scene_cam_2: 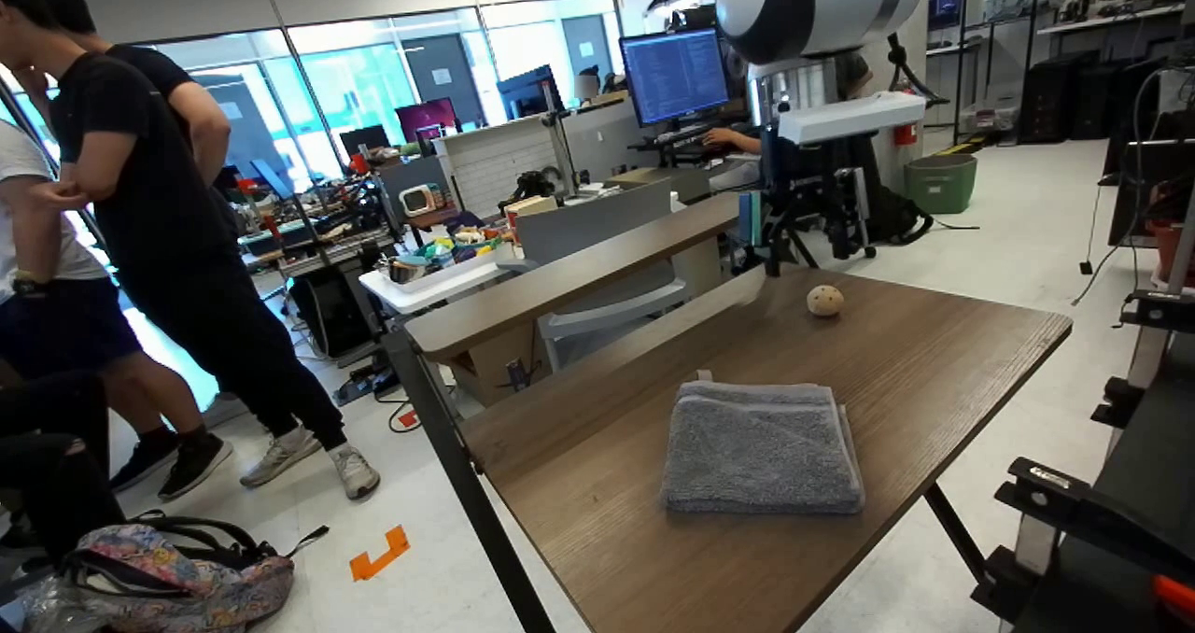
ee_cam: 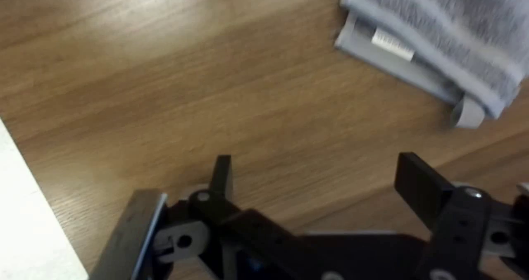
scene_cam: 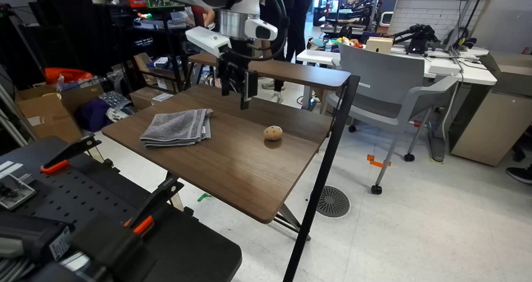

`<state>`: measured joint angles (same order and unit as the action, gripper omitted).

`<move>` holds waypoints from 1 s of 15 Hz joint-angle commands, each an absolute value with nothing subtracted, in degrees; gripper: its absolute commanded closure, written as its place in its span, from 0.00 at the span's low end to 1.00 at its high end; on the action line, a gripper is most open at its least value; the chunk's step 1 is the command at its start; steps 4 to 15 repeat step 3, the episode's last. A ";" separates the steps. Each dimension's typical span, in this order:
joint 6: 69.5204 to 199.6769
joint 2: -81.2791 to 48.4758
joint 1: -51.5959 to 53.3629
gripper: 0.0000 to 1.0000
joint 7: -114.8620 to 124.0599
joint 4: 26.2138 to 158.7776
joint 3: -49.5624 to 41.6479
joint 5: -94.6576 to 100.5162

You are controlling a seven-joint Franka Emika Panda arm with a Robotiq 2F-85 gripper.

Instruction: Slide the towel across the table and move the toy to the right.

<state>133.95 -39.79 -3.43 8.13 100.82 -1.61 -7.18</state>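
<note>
The grey folded towel [scene_cam: 176, 128] lies flat on the brown table [scene_cam: 245, 174]. It also shows in an exterior view [scene_cam_2: 761, 451] and at the upper right of the wrist view [ee_cam: 446, 36], with its white tag. The small round tan toy [scene_cam: 273, 133] sits on the table apart from the towel. It also shows in an exterior view [scene_cam_2: 825, 301] and is out of the wrist view. My gripper [scene_cam: 235, 98] hangs above the table, apart from both things. In the wrist view its fingers [ee_cam: 315, 158] are spread wide with only table beneath them.
A raised shelf [scene_cam: 291, 72] runs along one long side of the table, on a black metal post [scene_cam: 322, 182]. A black bench [scene_cam: 191, 240] with clamps stands beside the opposite side. A grey chair [scene_cam: 380, 78] stands beyond the shelf. People stand nearby [scene_cam_2: 159, 166].
</note>
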 commanded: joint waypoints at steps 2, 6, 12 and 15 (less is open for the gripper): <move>129.35 -35.18 -4.16 0.00 3.91 106.19 -0.54 -8.42; 127.31 -33.15 -4.32 0.00 2.80 108.34 -0.38 -8.53; 127.31 -33.15 -4.32 0.00 2.80 108.34 -0.38 -8.53; 127.31 -33.15 -4.32 0.00 2.80 108.34 -0.38 -8.53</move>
